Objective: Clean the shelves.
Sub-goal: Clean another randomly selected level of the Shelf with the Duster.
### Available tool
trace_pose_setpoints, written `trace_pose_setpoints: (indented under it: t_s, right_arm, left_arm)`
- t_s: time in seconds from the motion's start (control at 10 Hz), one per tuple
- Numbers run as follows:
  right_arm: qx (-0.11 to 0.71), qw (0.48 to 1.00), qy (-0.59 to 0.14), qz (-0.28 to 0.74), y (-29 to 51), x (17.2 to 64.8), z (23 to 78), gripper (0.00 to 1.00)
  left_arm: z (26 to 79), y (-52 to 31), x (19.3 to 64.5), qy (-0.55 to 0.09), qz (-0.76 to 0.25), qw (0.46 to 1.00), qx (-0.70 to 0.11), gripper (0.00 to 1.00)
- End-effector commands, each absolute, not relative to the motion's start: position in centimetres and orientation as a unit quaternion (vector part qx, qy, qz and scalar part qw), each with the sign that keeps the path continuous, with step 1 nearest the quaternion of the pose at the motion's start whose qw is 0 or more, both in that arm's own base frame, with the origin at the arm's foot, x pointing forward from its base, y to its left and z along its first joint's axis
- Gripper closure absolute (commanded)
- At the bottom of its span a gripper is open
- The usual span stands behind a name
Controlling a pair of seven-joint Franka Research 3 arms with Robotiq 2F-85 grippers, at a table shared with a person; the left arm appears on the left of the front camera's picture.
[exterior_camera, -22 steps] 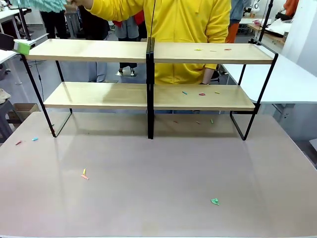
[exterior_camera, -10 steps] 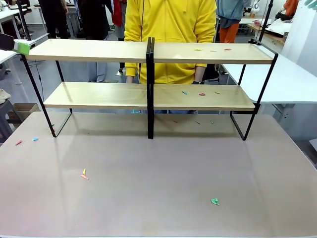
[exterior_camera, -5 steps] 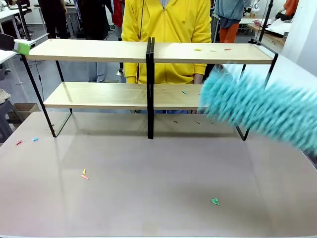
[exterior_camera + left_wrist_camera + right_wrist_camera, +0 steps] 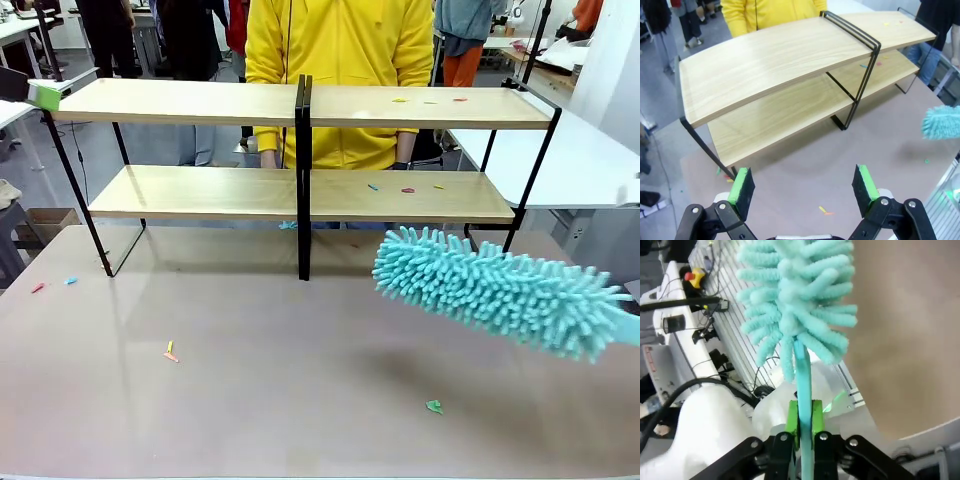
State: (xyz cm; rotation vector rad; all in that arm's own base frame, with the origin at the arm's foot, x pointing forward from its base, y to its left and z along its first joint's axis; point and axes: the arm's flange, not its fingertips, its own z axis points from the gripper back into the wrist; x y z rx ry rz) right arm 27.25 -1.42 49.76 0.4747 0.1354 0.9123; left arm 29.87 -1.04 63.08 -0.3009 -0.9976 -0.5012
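Observation:
The shelves [image 4: 200,102] stand at the table's far side: two long light-wood boards in a thin black frame with a central post [image 4: 303,180]. Small coloured scraps lie on the right half of the upper board [image 4: 430,100] and the lower board [image 4: 405,188]. My right gripper [image 4: 803,416] is shut on the thin handle of a fluffy teal duster [image 4: 490,290], whose head hangs over the table, in front of and below the shelves' right end. My left gripper [image 4: 804,185] is open and holds nothing, high off the shelves' left end; one of its green pads [image 4: 43,96] shows beside the upper board.
A person in a yellow hoodie [image 4: 340,60] stands right behind the shelves. Loose scraps lie on the brown table: orange ones [image 4: 170,350], a green one [image 4: 434,406], and some at the left edge [image 4: 50,285]. A white table [image 4: 590,160] stands to the right.
The duster came in from the right, swept blurred past the lower board's right end, and now hangs lower over the table. The person has shifted slightly.

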Motion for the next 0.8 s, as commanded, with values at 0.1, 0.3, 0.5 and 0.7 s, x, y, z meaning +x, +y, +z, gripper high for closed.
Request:
trace_pose_setpoints:
  t_s: [0.1, 0.3, 0.5, 0.7]
  right_arm:
    - [0.205, 0.888, 0.112, 0.395, 6.3, 36.5, 44.4, 0.88]
    - [0.154, 0.939, 0.091, 0.293, 8.7, 39.8, 41.2, 0.88]
    - [0.178, 0.911, 0.107, 0.356, 8.6, 38.0, 40.7, 0.88]
    - [0.152, 0.928, 0.109, 0.321, 8.3, 38.9, 40.1, 0.88]
  left_arm:
    - [63.1, -1.0, 29.8, -0.472, -0.237, 0.837, -0.142, 0.0]
    - [63.1, -1.0, 29.8, -0.472, -0.237, 0.837, -0.142, 0.0]
    - [63.1, -1.0, 29.8, -0.472, -0.237, 0.837, -0.142, 0.0]
    - [63.1, -1.0, 29.8, -0.472, -0.237, 0.837, -0.142, 0.0]
